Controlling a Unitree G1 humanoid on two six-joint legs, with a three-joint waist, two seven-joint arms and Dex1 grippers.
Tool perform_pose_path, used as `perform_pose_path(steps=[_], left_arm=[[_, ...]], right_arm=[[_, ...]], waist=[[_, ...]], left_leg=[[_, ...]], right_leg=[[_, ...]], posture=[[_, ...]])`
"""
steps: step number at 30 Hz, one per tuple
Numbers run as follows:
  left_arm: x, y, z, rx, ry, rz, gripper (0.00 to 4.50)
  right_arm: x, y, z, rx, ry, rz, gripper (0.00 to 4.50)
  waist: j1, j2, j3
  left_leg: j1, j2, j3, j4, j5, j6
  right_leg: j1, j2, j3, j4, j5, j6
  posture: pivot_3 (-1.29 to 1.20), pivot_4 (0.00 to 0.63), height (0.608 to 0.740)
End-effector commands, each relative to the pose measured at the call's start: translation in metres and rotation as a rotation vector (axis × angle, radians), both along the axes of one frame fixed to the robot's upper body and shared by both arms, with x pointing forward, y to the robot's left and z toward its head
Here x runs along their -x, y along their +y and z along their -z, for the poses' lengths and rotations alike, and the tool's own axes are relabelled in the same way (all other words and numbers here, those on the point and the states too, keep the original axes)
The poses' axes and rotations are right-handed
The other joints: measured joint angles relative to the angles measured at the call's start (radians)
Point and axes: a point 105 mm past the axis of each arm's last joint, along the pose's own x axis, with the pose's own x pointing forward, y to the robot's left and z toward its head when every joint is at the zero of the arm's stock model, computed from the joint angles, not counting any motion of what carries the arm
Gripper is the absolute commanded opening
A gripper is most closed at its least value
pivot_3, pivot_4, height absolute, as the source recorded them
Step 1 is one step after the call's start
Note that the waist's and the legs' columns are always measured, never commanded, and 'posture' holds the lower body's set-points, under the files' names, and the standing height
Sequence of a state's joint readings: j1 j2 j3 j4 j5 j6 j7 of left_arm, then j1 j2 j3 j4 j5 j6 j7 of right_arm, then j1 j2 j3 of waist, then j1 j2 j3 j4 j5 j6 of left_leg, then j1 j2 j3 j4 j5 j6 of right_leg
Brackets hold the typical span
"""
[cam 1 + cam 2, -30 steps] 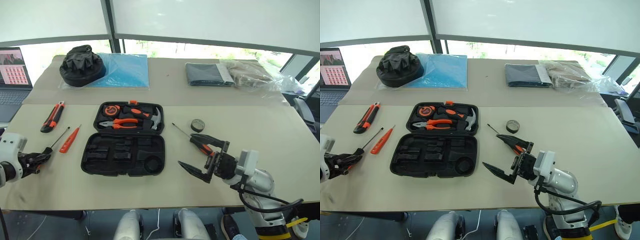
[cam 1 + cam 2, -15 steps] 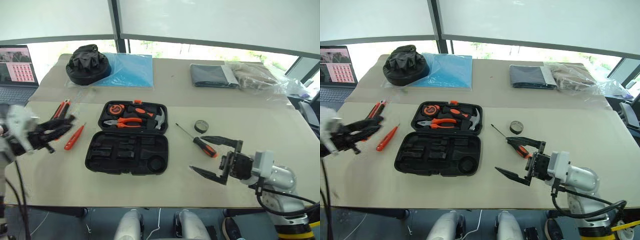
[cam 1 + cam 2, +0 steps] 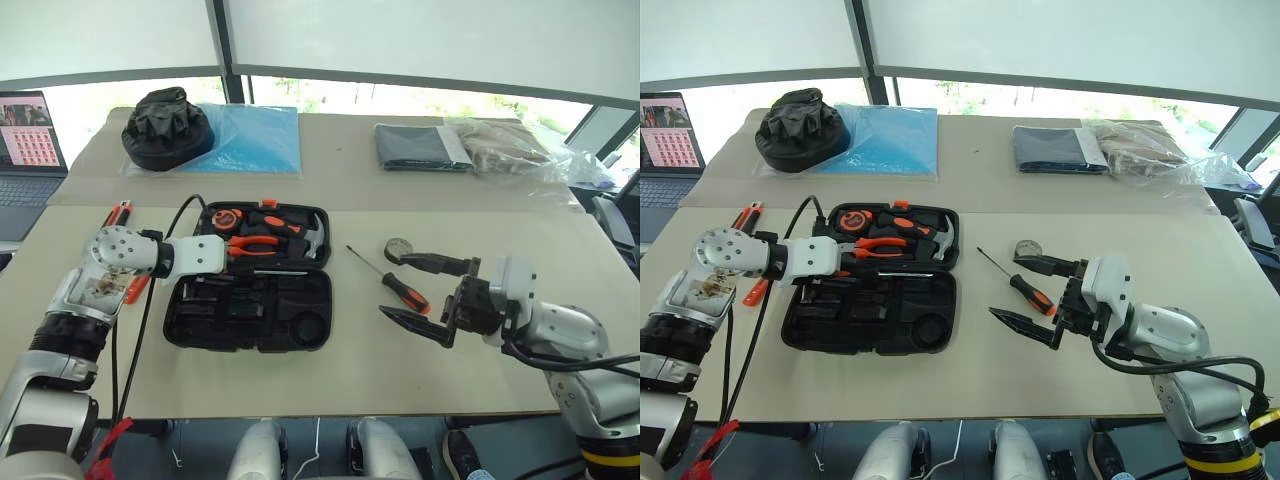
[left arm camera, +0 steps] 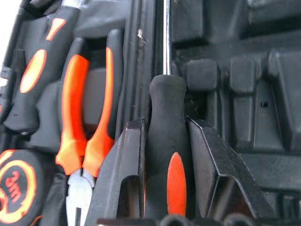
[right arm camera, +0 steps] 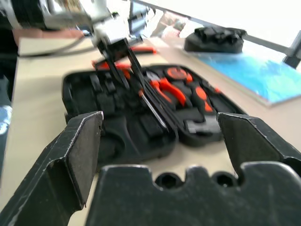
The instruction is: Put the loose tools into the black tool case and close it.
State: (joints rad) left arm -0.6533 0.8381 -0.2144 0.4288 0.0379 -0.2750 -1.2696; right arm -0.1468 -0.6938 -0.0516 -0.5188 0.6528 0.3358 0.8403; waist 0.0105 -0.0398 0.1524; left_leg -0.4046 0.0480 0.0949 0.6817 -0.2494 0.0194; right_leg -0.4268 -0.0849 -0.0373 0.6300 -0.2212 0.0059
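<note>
Your left hand (image 4: pixel 165 188) is clamped on the handle of a long screwdriver (image 4: pixel 164 155), fingers (image 4: pixel 123 174) pressing either side of the black-orange grip, shaft running along the hinge line of the black tool case (image 3: pixel 250 320). Step in hand, as I read it: seat this screwdriver in a recess of the near half. Line the shaft up with a long slot before you lower it; right now it sits over the ridge between the halves, so I'd shift it toward the near half first. Keep it flat, let go only once the handle is down in the moulding, otherwise it'll rock and block the lid later. Your right hand (image 3: pixel 432 297) is spread wide and carrying nothing, hovering above the table (image 3: pixel 560 250) beside the second screwdriver (image 3: pixel 388 279), with the tape roll (image 3: pixel 398 248) just past it; good staging for the next pick. Case contents: far half holds the pliers (image 3: pixel 252 244), a hammer (image 3: pixel 305 238) and a tape measure (image 3: pixel 226 216); the near half's recesses look empty. Utility knife (image 3: pixel 116 213) and tester screwdriver (image 3: pixel 136 288) lie on the table left of the case, partly behind your left arm. The black bag (image 3: pixel 165 115) and folded grey cloth (image 3: pixel 412 146) at the far edge aren't part of this.
</note>
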Motion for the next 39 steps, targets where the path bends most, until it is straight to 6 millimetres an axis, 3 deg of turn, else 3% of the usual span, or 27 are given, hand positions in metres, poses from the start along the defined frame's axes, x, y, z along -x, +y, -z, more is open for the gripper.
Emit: perform_pose_path(steps=[1, 7, 17, 29, 30, 35, 39], left_arm=[[0.000, -0.001, 0.002, -0.020, 0.008, 0.030, 0.86], [0.006, 0.000, 0.007, -0.015, 0.051, 0.030, 0.86], [0.018, 0.021, 0.021, -0.076, 0.132, -0.035, 0.86], [0.016, 0.005, 0.024, -0.030, 0.133, -0.028, 0.86], [0.015, 0.003, 0.021, -0.011, 0.116, -0.023, 1.87], [0.006, -0.011, -0.021, 0.228, -0.019, -0.025, 3.36], [0.012, -0.005, -0.036, 0.357, -0.026, -0.039, 3.52]], right_arm=[[0.004, 0.016, -0.012, 0.001, 0.014, -0.032, 4.50], [-0.002, 0.020, -0.006, 0.034, 0.038, -0.016, 4.50], [-0.002, 0.018, 0.002, 0.068, 0.058, -0.005, 4.50], [-0.001, 0.015, 0.010, 0.077, 0.071, -0.009, 4.50], [-0.001, 0.014, 0.010, 0.077, 0.071, -0.010, 4.50], [0.004, 0.017, 0.010, 0.051, 0.081, -0.046, 4.50], [0.007, 0.016, 0.013, 0.042, 0.096, -0.061, 4.50]], waist=[[0.001, 0.000, 0.000], [0.003, 0.000, 0.000], [-0.010, 0.000, 0.000], [0.002, 0.001, -0.001], [0.002, 0.001, -0.001], [0.016, 0.001, -0.001], [0.016, 0.001, -0.001]], left_leg=[[0.000, 0.000, 0.000, 0.000, 0.000, 0.000], [-0.001, -0.001, -0.001, 0.001, 0.000, 0.000], [0.000, 0.000, -0.003, 0.001, -0.001, 0.001], [0.002, 0.000, -0.003, 0.002, 0.000, 0.001], [0.002, 0.000, -0.003, 0.002, 0.000, 0.001], [0.000, -0.001, -0.003, 0.002, 0.000, 0.002], [-0.005, 0.000, -0.006, 0.010, -0.001, 0.004]], right_leg=[[0.000, 0.000, 0.000, 0.000, 0.000, 0.000], [0.001, -0.001, -0.001, 0.000, 0.000, 0.001], [0.001, 0.000, 0.000, 0.000, 0.000, 0.001], [0.003, 0.000, 0.000, 0.001, 0.000, 0.001], [0.003, 0.000, 0.000, 0.001, 0.000, 0.001], [0.002, -0.003, -0.002, 0.001, 0.000, 0.002], [0.002, -0.003, -0.004, 0.001, 0.001, 0.004]], posture=[[0.00, 0.150, 0.740], [0.00, 0.150, 0.740], [0.00, 0.150, 0.740], [0.00, 0.150, 0.740], [0.00, 0.150, 0.740], [0.00, 0.150, 0.740], [0.00, 0.150, 0.740]])
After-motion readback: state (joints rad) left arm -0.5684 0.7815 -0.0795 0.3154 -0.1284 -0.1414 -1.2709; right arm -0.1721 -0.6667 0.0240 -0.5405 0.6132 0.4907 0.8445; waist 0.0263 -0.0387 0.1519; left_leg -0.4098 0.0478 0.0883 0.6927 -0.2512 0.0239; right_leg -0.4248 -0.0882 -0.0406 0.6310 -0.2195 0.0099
